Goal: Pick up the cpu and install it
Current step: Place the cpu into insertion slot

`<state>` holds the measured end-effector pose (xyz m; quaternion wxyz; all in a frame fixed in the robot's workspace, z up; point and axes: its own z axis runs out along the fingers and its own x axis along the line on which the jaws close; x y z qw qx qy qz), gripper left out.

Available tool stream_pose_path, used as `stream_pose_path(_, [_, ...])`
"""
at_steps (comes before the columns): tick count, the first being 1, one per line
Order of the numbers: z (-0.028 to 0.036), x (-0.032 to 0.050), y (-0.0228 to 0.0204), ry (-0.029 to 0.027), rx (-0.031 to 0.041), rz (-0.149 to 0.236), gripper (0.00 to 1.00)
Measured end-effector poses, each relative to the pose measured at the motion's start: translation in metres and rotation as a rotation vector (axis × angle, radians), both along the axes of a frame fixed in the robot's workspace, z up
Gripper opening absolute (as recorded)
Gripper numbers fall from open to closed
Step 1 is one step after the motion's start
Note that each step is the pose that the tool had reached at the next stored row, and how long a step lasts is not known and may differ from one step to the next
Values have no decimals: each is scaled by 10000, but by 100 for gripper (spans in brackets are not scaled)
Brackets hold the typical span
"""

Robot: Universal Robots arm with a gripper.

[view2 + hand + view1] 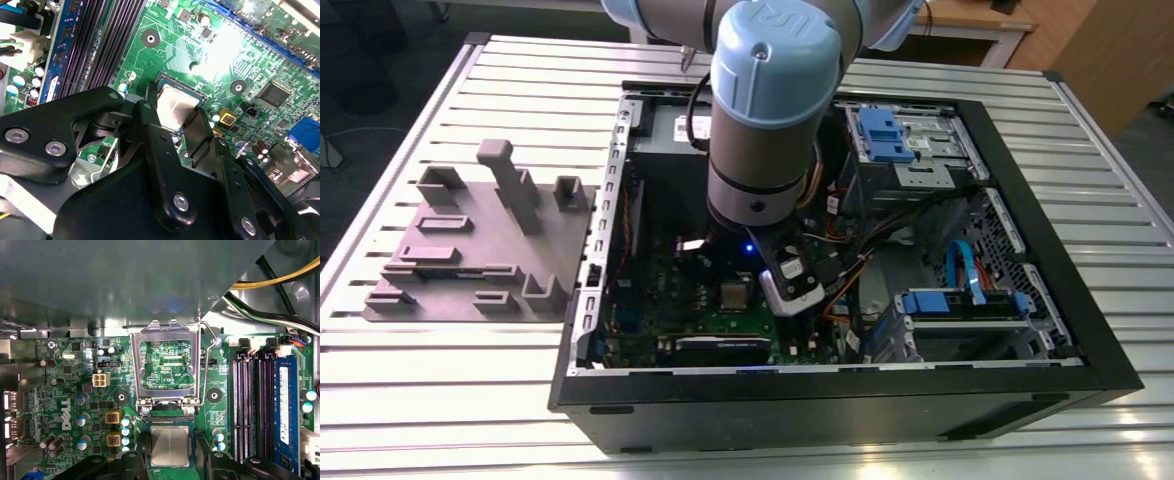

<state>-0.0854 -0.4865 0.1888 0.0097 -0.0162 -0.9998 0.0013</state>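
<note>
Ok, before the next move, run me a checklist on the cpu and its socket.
1. The socket bracket flipped up, socket open: ok.
2. The cpu lined up square with the socket frame: ok.
3. The cpu fully seated: cannot tell.
4. The gripper centred on the cpu: ok.
5. The gripper's hold on the cpu: ok.
6. The cables off to one side of the socket frame: ok.

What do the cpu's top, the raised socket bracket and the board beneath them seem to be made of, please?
The cpu: probably a metal top, pale silver with a soft brushed sheen that catches the light. The socket bracket: bright bare metal, likely thin stamped sheet steel, with mirror-like glints along its frame. The motherboard: green lacquered circuit board, fairly glossy, with fine traces showing through.
</note>
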Motion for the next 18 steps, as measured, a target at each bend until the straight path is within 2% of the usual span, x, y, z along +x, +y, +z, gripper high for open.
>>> stream_pose_path(9, [-5,1,1,-4,9,1,47])
stream_pose_path(10, [-6,1,1,-4,8,0,53])
stream_pose_path(11, [-6,1,1,-3,6,1,53])
stream_pose_path(12, [-5,0,0,-2,5,1,59])
stream_pose_path(18, [4,0,0,0,0,1,59])
